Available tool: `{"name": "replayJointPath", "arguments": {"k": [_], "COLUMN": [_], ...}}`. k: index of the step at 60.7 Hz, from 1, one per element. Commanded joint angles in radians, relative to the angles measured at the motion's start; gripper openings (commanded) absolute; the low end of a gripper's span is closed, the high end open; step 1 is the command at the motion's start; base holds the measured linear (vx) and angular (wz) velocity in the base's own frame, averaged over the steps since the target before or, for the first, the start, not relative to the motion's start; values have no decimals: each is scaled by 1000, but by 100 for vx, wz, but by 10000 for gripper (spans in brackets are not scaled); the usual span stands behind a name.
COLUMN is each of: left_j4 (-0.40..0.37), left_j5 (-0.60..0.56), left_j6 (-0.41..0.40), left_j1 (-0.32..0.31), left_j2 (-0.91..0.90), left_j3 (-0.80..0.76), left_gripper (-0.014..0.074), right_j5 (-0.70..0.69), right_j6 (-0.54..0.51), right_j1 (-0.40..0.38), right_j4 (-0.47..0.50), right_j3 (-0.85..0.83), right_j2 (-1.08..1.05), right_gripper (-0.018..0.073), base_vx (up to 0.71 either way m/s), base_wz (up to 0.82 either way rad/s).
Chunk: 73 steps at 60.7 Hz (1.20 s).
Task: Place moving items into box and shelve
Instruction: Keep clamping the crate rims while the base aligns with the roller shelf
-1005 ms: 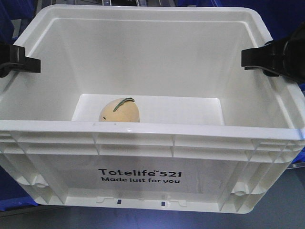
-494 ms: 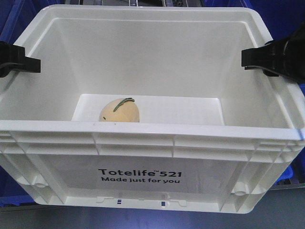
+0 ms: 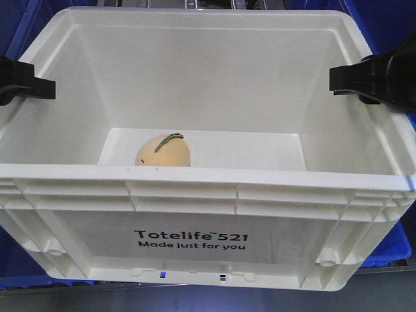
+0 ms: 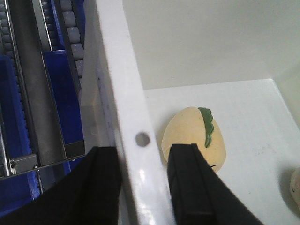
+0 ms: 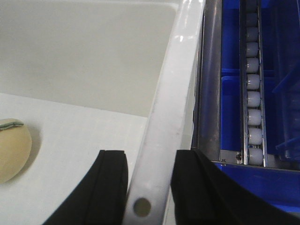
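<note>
The white box printed "Totelife 521" fills the front view. The pale yellow-orange egg-shaped item with a green strip lies on its floor, left of centre. My left gripper is shut on the box's left rim, one finger inside and one outside. My right gripper is shut on the right rim the same way. The item shows just past the left inner finger and at the left edge of the right wrist view.
Blue plastic bins surround the box below and behind. Roller tracks run beside the left rim and the right rim. A pale rounded thing peeks in at the box floor's edge.
The box, item and both grippers keep their places in view. The surroundings have shifted: more of the blue bin shows at the lower right and the grey floor there is covered.
</note>
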Motion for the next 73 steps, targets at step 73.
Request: {"name": "replayJointPath", "arguments": {"k": [73], "left_j4": [-150], "left_j5": [-91], "left_j6": [22], "left_j1": [-16], "left_j2": [-41], "left_j3": [-54], "left_gripper": [-6], "right_j5": [-140], "right_j6": [14], "right_j1": [0], "right_j4": [-21], "right_j3": [-42], "right_j2": [-19], "right_gripper": [-6], "base_vx": [8], "base_wz": [0]}}
